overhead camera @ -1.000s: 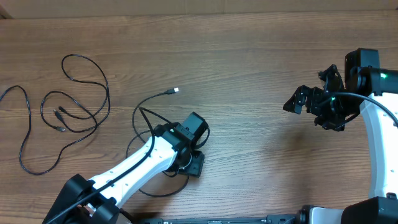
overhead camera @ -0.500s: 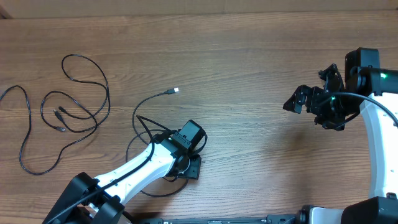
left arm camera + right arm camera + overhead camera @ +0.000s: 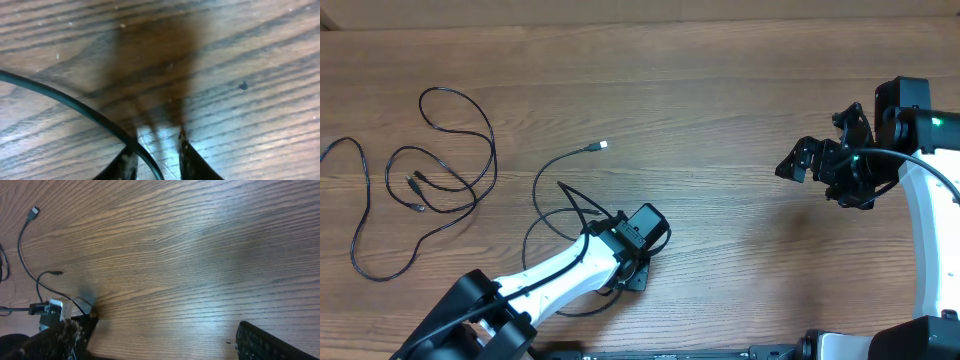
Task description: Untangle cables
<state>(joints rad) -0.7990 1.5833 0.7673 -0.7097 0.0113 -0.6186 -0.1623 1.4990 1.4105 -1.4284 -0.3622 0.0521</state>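
Note:
One thin black cable [image 3: 536,192] with a silver plug tip [image 3: 604,145] loops at the middle front and runs under my left gripper [image 3: 636,270], which is pressed low to the table. In the left wrist view this cable [image 3: 65,100] passes between the two fingertips [image 3: 129,161], beside the left one, with a narrow gap open around it. More cables [image 3: 440,180] lie as loose loops at the far left. My right gripper [image 3: 798,160] hovers at the right, wide open and empty [image 3: 162,340]. The right wrist view shows the plug tip [image 3: 34,211] far off.
The wooden table [image 3: 720,100] carries nothing else between the two arms. The right arm's base and thick wire [image 3: 920,190] stand at the right edge. The left arm [image 3: 540,285] reaches in from the front left.
My left gripper has lowered toward the table. The right arm has not moved.

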